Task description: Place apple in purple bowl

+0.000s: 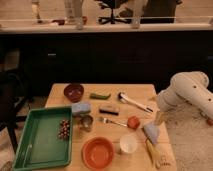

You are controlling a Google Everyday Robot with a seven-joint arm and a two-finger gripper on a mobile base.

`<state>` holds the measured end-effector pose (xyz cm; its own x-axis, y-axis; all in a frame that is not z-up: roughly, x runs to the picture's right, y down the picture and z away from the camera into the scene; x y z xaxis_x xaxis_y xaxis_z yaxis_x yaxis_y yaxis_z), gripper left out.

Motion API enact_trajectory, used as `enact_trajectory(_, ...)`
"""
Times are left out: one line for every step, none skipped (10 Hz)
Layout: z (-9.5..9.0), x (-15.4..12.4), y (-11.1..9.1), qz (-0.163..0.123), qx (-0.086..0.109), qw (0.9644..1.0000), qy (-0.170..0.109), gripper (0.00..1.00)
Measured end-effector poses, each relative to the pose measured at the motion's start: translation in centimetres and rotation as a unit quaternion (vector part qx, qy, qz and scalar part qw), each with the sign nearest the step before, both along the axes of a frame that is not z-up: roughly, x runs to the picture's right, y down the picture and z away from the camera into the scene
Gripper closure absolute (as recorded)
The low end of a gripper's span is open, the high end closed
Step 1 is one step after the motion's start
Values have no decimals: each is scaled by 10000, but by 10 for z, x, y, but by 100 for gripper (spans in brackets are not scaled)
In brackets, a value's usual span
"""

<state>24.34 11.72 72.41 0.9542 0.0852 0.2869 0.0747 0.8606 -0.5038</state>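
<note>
Gripper: the gripper [159,119] hangs off the white arm [186,90] at the table's [55,98] right edge, jaws spread wide, nothing in them.
Apple: the apple [133,122] sits on the table right of centre, just left of the gripper and not touching it, at the handle end of a fork [113,121].
Purple bowl: the purple bowl [74,92] stands upright at the far left corner, well apart from the apple.
Front edge: an orange bowl [98,152] with a white cup [128,144] just beside it.
Left side: a green tray [31,150] holding dark grapes [63,129].
Middle: a blue sponge [81,108] and a small metal cup [87,122].
</note>
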Motion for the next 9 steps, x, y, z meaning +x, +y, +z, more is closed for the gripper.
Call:
enact_trajectory(6, -1, 2, 65, -1, 9997, -226, 20)
enact_trajectory(13, -2, 7, 159, -26, 9987, -480, 20)
enact_trajectory(22, -4, 12, 305, -39, 9964, -791, 20)
enact_trajectory(28, -6, 16, 406, -65, 9943, -980, 20)
enact_trajectory(38, -5, 24, 668, -158, 9894, -1276, 20)
enact_trajectory(45, -4, 28, 859, -225, 9855, -1449, 20)
enact_trajectory(49, -5, 34, 962, -338, 9827, -1548, 20)
enact_trajectory(54, -7, 36, 1001, -371, 9817, -1574, 20)
enact_trajectory(60, -10, 42, 1011, -469, 9810, -1589, 20)
